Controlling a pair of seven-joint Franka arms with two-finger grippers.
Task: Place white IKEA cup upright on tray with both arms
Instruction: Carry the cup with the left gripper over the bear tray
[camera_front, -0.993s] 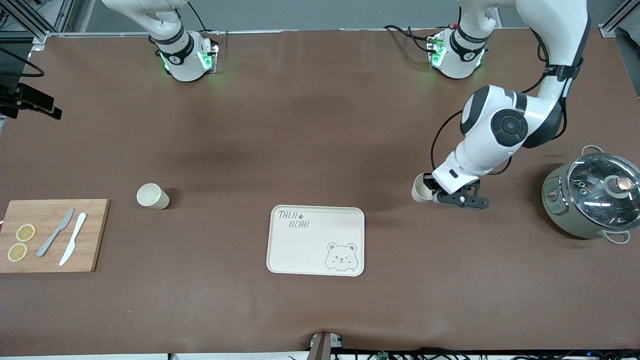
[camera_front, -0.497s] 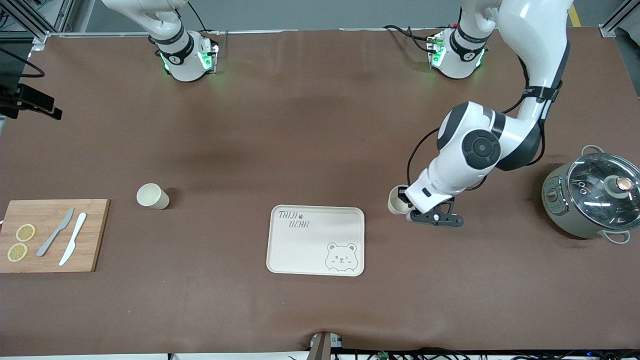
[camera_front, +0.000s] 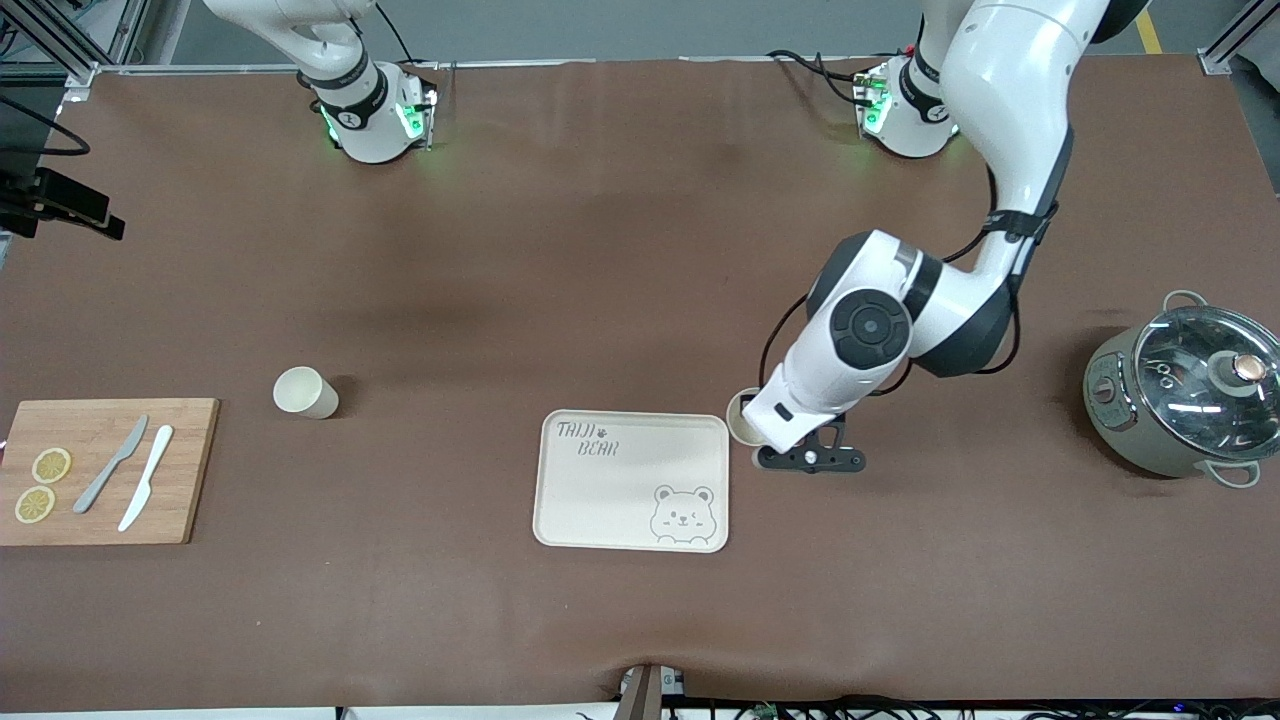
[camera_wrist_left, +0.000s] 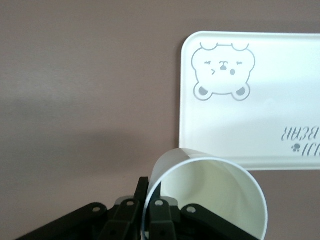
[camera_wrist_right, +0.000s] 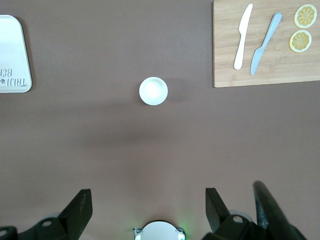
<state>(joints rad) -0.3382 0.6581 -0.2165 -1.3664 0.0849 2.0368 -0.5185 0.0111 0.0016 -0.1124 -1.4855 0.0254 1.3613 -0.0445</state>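
Observation:
My left gripper (camera_wrist_left: 150, 194) is shut on the wall of a white cup (camera_wrist_left: 210, 200), one finger inside the rim and one outside. In the front view the cup (camera_front: 741, 417) hangs mouth-up under the left hand, just off the edge of the cream bear tray (camera_front: 632, 480) that faces the left arm's end. The tray also shows in the left wrist view (camera_wrist_left: 260, 105). A second white cup (camera_front: 305, 392) stands upright on the table toward the right arm's end. It also shows in the right wrist view (camera_wrist_right: 153, 90). My right gripper (camera_wrist_right: 149, 212) is open and empty, high over its own base, where it waits.
A wooden cutting board (camera_front: 185, 470) with two knives (camera_front: 128, 477) and lemon slices (camera_front: 42, 485) lies at the right arm's end. A lidded pot (camera_front: 1190, 400) stands at the left arm's end. Bare brown table surrounds the tray.
My left arm has carried the cup from near the pot toward the tray, reaching the tray's edge. The right arm and the second cup have not moved.

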